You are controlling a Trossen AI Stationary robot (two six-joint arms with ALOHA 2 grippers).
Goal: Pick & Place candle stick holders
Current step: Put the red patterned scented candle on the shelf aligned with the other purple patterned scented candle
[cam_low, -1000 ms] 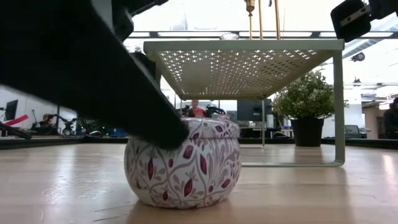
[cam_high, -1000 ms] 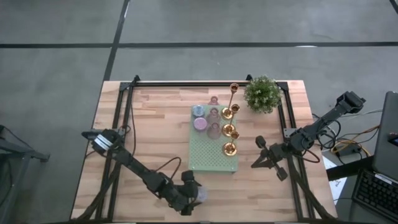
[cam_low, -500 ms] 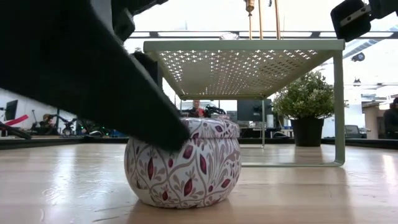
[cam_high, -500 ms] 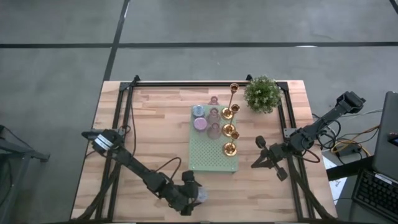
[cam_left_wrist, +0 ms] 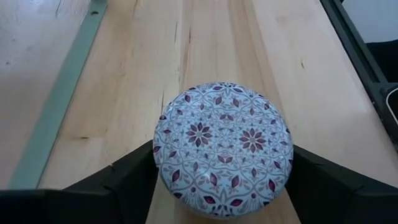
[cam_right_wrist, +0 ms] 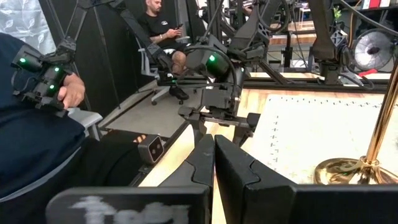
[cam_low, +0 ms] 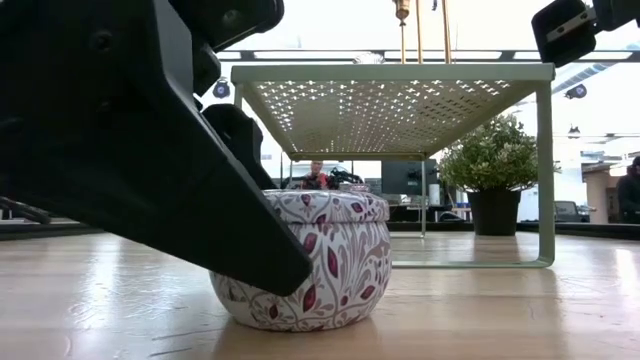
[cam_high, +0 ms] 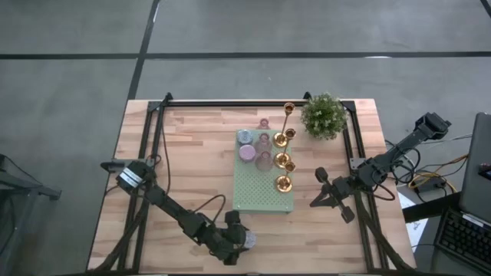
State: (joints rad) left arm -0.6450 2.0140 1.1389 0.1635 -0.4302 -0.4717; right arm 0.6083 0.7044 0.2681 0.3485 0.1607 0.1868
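Wooden tabletop (cam_high: 192, 153) runs under me, and at its six o'clock edge my left gripper (cam_left_wrist: 221, 180) straddles a round patterned tin (cam_left_wrist: 222, 147), one finger on each side, closing on it briefly where it stands. At twelve to one o'clock from the tin, the pale green perforated stand (cam_high: 263, 192) carries the candle stick holders (cam_high: 281, 157), while my right gripper (cam_right_wrist: 214, 163) waits with fingers pressed together at the stand's three o'clock.

Stood on a grey floor (cam_high: 69, 46) crossed by dark seam lines: a light wooden table (cam_high: 192, 153) edged by a black frame. Beyond, in the level view, a bright workshop with monitors (cam_low: 405, 178) and benches. Seated at the back, a person (cam_right_wrist: 163, 31) on an office chair; nearer, a dark sleeve (cam_right_wrist: 37, 149).
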